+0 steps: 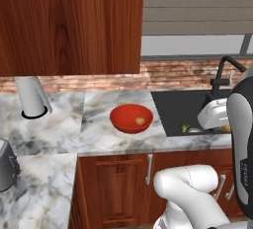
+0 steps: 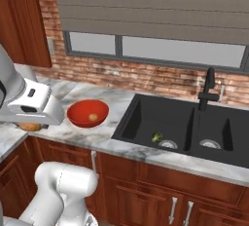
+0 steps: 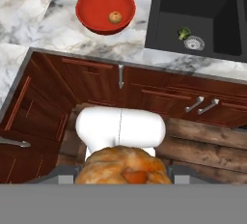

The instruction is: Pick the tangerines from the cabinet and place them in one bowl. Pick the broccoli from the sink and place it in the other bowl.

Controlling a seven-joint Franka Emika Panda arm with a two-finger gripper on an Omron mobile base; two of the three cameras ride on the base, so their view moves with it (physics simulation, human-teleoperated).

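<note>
Grey cylinder (image 1: 32,97) and dark appliance (image 1: 7,166) on marble counter (image 1: 59,134), well apart from bowl (image 1: 131,118). Brick wall (image 2: 146,79) and shuttered window (image 2: 155,49) behind; cabinet (image 1: 69,23) upper left. Bowl holding one tangerine (image 3: 115,17) — roast chicken (image 3: 124,170) clamped in gripper (image 3: 124,172), jaws together on it. Broccoli (image 2: 156,137) in sink (image 2: 146,118), left basin — beside drain (image 2: 168,144).

Glossy red bowl (image 1: 131,118), matt black sink (image 2: 160,118)
</note>
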